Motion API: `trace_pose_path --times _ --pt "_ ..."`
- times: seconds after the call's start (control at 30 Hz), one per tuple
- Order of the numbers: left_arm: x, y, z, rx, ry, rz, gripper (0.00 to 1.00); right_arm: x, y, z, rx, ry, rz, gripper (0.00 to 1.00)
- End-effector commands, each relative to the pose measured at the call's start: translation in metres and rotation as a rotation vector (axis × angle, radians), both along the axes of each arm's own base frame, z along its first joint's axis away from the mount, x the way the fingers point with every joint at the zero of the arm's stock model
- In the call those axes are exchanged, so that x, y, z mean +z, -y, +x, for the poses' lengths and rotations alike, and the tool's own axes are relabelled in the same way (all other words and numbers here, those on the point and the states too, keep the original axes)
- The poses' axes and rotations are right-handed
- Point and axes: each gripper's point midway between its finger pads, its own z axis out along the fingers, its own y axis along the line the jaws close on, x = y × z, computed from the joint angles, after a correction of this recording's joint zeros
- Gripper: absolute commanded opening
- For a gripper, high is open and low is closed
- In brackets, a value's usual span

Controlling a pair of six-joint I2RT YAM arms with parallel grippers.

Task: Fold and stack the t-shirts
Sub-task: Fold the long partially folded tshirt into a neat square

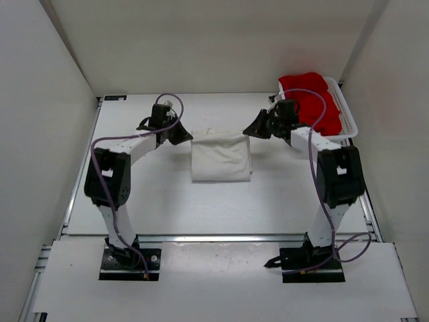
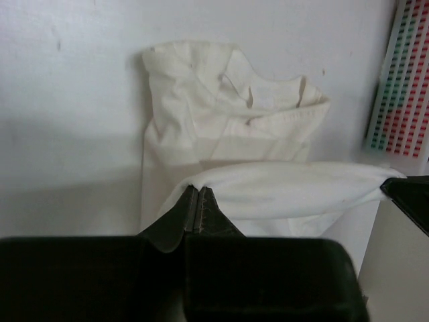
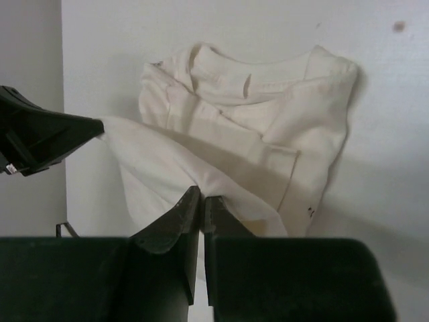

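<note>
Two grips on the cream shirt (image 1: pixel 221 161).
Closed tight, left fingers (image 2: pixel 190 216) and right fingers (image 3: pixel 192 209) pinch its upper corners.

Both arms bend inward over the far half of the table (image 1: pixel 167 201).
The left gripper (image 1: pixel 186 136) and right gripper (image 1: pixel 249 130) face each other, jaws closed, each pinching a far corner of the cream-white t-shirt (image 1: pixel 221 161).

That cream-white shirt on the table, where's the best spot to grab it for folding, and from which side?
By the two ends of one edge, with a gripper coming in from each side. The cream-white t-shirt is wide and limp, so a single pinch would probably let it sag. The left gripper and right gripper pinch it that way, the edge stretched between them.
</note>
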Motion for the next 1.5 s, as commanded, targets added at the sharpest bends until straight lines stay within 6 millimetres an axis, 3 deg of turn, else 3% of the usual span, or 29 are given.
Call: trace_pose_path --times 0.0,0.03,0.07,0.1,0.13,0.17,0.2,0.3,0.37,0.4,0.43,0.47,0.53,0.57,0.6,0.63,0.7,0.77,0.83,0.9,1.0,1.07,1.13,1.2,1.33,1.37,1.43,1.47 --pt "0.004 -0.016 0.053 0.085 0.050 -0.009 0.00 0.006 0.010 0.052 0.005 0.042 0.015 0.00" --pt "0.012 -0.020 0.065 0.106 0.070 -0.011 0.00 -0.012 0.012 0.059 0.011 -0.012 0.018 0.01" --pt "0.004 -0.020 0.076 0.121 0.067 -0.012 0.04 -0.022 0.009 0.074 0.017 -0.037 0.023 0.00" --pt "-0.008 -0.020 0.078 0.114 0.044 -0.010 0.06 -0.007 0.010 0.087 0.023 -0.002 0.025 0.00" --pt "-0.012 -0.020 0.087 0.119 0.035 -0.030 0.12 -0.028 0.011 0.090 0.021 -0.054 0.006 0.01" --pt "-0.008 -0.017 0.093 0.116 0.042 -0.054 0.22 -0.032 0.011 0.096 0.011 -0.065 -0.011 0.06" --pt "-0.007 -0.015 0.095 0.093 0.046 -0.087 0.27 -0.027 0.012 0.101 0.009 -0.043 -0.022 0.17" --pt "0.035 -0.023 0.102 0.130 0.157 -0.121 0.49 -0.004 0.015 0.103 -0.007 0.037 -0.021 0.50" --pt "0.055 -0.027 0.095 0.154 0.210 -0.114 0.52 0.000 0.019 0.096 -0.014 0.054 -0.042 0.58" --pt "0.058 -0.019 0.090 0.126 0.231 -0.105 0.51 0.017 0.019 0.093 -0.023 0.098 -0.056 0.61" --pt "0.076 -0.009 0.084 0.113 0.264 -0.114 0.51 0.006 0.022 0.085 -0.038 0.077 -0.072 0.62" --pt "0.079 -0.004 0.076 0.098 0.274 -0.112 0.50 0.018 0.020 0.078 -0.039 0.116 -0.079 0.62" --pt "0.073 0.034 0.048 0.020 0.267 -0.125 0.50 0.003 0.017 0.057 -0.061 0.126 -0.072 0.52" --pt "0.063 0.040 0.035 0.009 0.259 -0.139 0.48 0.007 0.008 0.047 -0.046 0.134 -0.044 0.39" --pt "0.040 0.054 0.013 -0.016 0.208 -0.152 0.47 -0.003 -0.007 0.029 0.000 0.114 -0.006 0.30" --pt "0.041 0.064 0.008 -0.029 0.241 -0.172 0.47 -0.012 -0.014 0.017 0.028 0.099 0.013 0.20" --pt "0.010 0.066 -0.007 -0.019 0.200 -0.159 0.46 -0.038 -0.021 0.009 0.047 0.066 -0.020 0.09" --pt "-0.034 0.065 -0.019 -0.033 0.099 -0.136 0.44 -0.059 -0.026 0.003 0.071 0.012 -0.036 0.03" --pt "-0.063 0.059 -0.029 -0.039 0.019 -0.133 0.42 -0.082 -0.025 -0.003 0.064 -0.052 -0.040 0.00" --pt "-0.085 0.054 -0.051 -0.062 -0.051 -0.150 0.40 -0.095 -0.024 -0.014 0.061 -0.072 -0.047 0.00" --pt "-0.099 0.041 -0.084 -0.055 -0.094 -0.136 0.41 -0.115 -0.026 -0.049 0.076 -0.113 -0.087 0.00" --pt "-0.092 0.043 -0.107 -0.090 -0.085 -0.143 0.42 -0.127 -0.023 -0.082 0.074 -0.145 -0.093 0.00" --pt "-0.083 0.042 -0.125 -0.115 -0.072 -0.159 0.44 -0.118 -0.027 -0.097 0.066 -0.116 -0.069 0.00" --pt "-0.069 0.045 -0.128 -0.132 -0.052 -0.187 0.44 -0.111 -0.029 -0.100 0.069 -0.102 -0.077 0.00" --pt "-0.009 0.060 -0.101 -0.159 0.075 -0.206 0.45 -0.055 -0.035 -0.070 0.096 0.016 -0.064 0.04" --pt "0.000 0.060 -0.099 -0.155 0.084 -0.209 0.46 -0.047 -0.036 -0.063 0.107 0.040 -0.073 0.03" --pt "0.021 0.061 -0.072 -0.128 0.148 -0.210 0.46 -0.029 -0.043 -0.048 0.125 0.095 -0.066 0.02" --pt "0.022 0.061 -0.065 -0.129 0.152 -0.199 0.46 -0.033 -0.041 -0.042 0.115 0.084 -0.069 0.02"
